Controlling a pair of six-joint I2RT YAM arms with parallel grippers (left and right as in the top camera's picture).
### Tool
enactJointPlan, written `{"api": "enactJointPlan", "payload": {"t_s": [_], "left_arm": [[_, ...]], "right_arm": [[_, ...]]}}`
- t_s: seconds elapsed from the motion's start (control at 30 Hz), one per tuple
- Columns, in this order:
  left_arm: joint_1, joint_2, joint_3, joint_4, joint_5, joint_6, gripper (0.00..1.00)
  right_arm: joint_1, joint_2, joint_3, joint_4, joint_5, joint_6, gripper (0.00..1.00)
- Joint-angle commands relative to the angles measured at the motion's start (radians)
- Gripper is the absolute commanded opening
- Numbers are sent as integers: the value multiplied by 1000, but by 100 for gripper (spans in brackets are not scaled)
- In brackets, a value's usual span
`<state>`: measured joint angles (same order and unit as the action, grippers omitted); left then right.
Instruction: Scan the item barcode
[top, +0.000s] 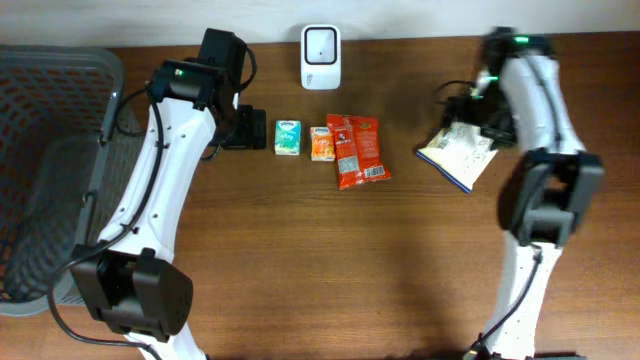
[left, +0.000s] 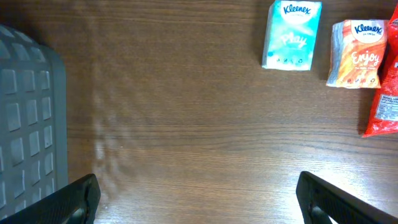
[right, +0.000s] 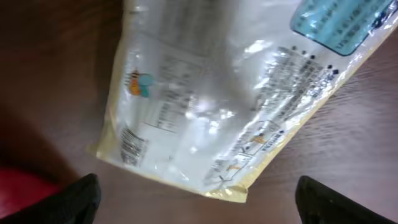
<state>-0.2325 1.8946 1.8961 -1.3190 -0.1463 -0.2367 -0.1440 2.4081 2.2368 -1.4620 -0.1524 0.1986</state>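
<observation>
1. The pale plastic packet (top: 458, 155) (right: 205, 106) lies flat on the table (top: 300, 260) directly beneath the right claw (top: 470, 108) (right: 199, 204). It is turned at an angle, and one corner points back toward that arm's base.
2. Its upper face is glossy and covered in small print, with a teal label at the end farthest from the claw. A block of fine dark lines (right: 129, 146) sits near the edge by the claw's left finger, too blurred to read.
3. The right claw stands wide. Its two fingertips (right: 78, 200) show at the lower corners of the wrist view, well apart, and neither touches the packet. Nothing is held.
4. The white scanner (top: 321, 44) stands at the far edge of the table, well to the left of the right claw and between the two arms.
5. The left claw (top: 245, 128) (left: 199, 204) is also wide and empty, with bare wood below it.
6. Just to that claw's right lies a teal Kleenex pack (top: 288, 137) (left: 291, 34). Beyond it are an orange Kleenex pack (top: 321, 143) (left: 357, 55) and a red snack bag (top: 358, 150) (left: 382, 106), side by side in a row.
7. A grey mesh basket (top: 50, 150) (left: 28, 124) sits to the left claw's left, at the table's end.
</observation>
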Motion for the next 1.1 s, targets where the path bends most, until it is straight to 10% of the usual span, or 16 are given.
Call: {"api": "enactJointPlan", "payload": {"t_s": [0.0,0.27,0.33,0.4,0.6,0.8,1.07], "left_arm": [[6,2,0,2,0,-13,99],[6,2,0,2,0,-13,99],[6,2,0,2,0,-13,99],[6,2,0,2,0,-13,99],[6,2,0,2,0,-13,99],[6,2,0,2,0,-13,99],[6,2,0,2,0,-13,99]], "right_arm": [[-121,-13,-77,4,-292,-124,99],[-175,-13,-372,342,-394,-121,96],[-174,-13,-397,401,-394,-115,62],[-174,-13,-399,431,-394,-111,4],[-191,-98,-286,362,-357,-89,4],[-55,-362,-222,293,242,-25,4],[277,-205,-251,309,507,62,4]]}}
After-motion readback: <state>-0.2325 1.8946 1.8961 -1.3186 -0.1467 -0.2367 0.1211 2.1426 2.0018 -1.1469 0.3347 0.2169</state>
